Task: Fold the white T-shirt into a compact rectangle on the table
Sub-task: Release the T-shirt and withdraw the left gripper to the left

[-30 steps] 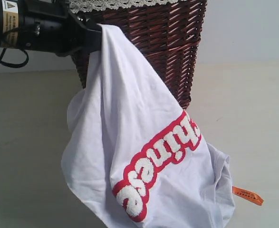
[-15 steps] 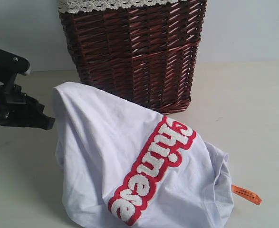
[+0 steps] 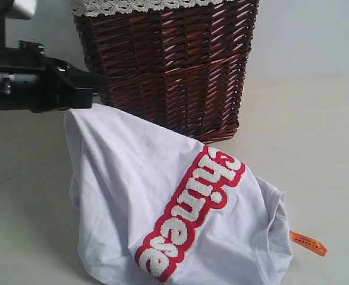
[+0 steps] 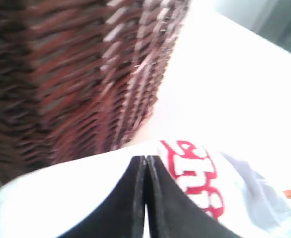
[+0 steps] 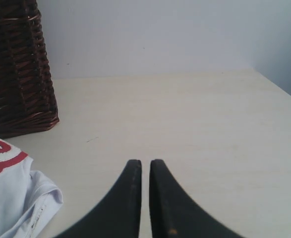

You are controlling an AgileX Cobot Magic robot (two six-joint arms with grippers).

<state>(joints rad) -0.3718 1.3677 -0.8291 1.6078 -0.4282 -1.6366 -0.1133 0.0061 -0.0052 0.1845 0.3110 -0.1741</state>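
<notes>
White T-shirt (image 3: pixel 132 178) heap unchanged | left tool (image 4: pixel 146 160) returned, together | right tool (image 5: pixel 145 164) together

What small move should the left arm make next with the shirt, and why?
Probably draw the left gripper gently up and away from the wicker basket. Its jaws are shut at the top edge of the white T-shirt, which lies bunched right in front of the basket. Pulling toward the bare table should begin spreading it, though whether fabric is truly pinched is unclear.
</notes>
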